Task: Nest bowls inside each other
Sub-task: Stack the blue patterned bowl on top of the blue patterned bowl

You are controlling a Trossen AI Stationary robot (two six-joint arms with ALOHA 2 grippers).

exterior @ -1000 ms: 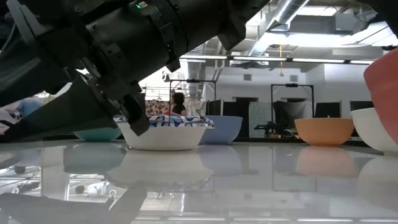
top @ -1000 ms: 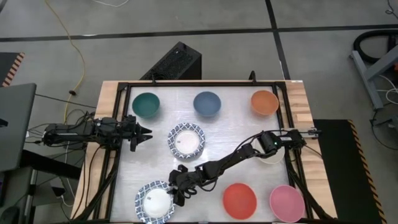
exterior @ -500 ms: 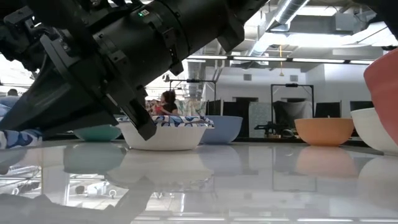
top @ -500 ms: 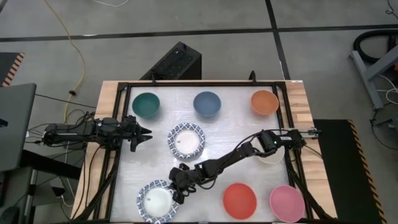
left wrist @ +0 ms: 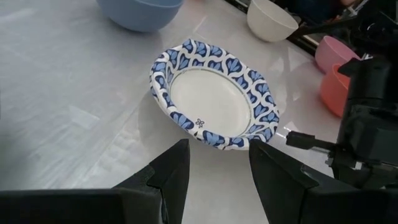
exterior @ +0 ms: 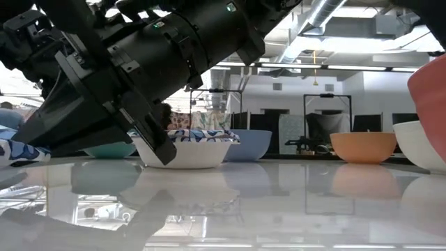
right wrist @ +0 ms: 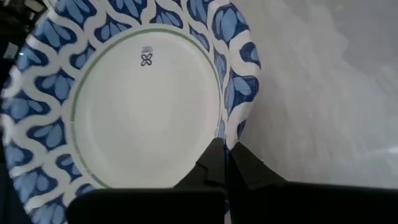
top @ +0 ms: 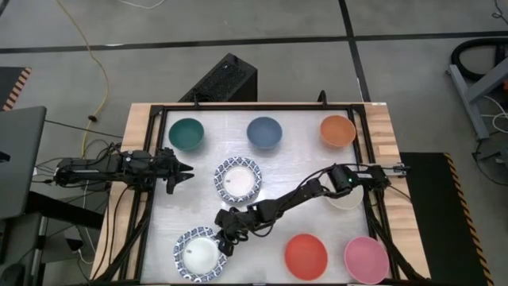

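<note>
Two white bowls with blue patterned rims stand on the white table: one in the middle (top: pixel 237 179) (left wrist: pixel 214 99), one near the front left (top: pixel 198 256) (right wrist: pixel 124 106). My right gripper (top: pixel 221 237) (right wrist: pixel 225 163) reaches across the table and is shut on the front-left bowl's rim. At the left edge my left gripper (top: pixel 186 169) (left wrist: pixel 217 149) hangs open, pointing at the middle bowl and apart from it. Green (top: pixel 186 133), blue (top: pixel 264 132) and orange (top: pixel 338 131) bowls stand along the far side. Red (top: pixel 305 257) and pink (top: pixel 367 260) bowls stand at the near right. My right gripper pinches the front-left bowl's patterned rim (right wrist: pixel 231 140) between its two fingers, one on the inner side and one on the outer. The fingers slant down from the table's far right, on the rim's right side. Whether the bowl is clear of the table I cannot tell.
A cream bowl (top: pixel 347 199) sits at the right edge, partly under my right arm. A black frame (top: pixel 159 119) borders the white table top. There is bare table between the middle bowl and the red bowl.
My right gripper has shut on the rim of the front-left patterned bowl and has rolled a little at the wrist. My left arm has kept still.
</note>
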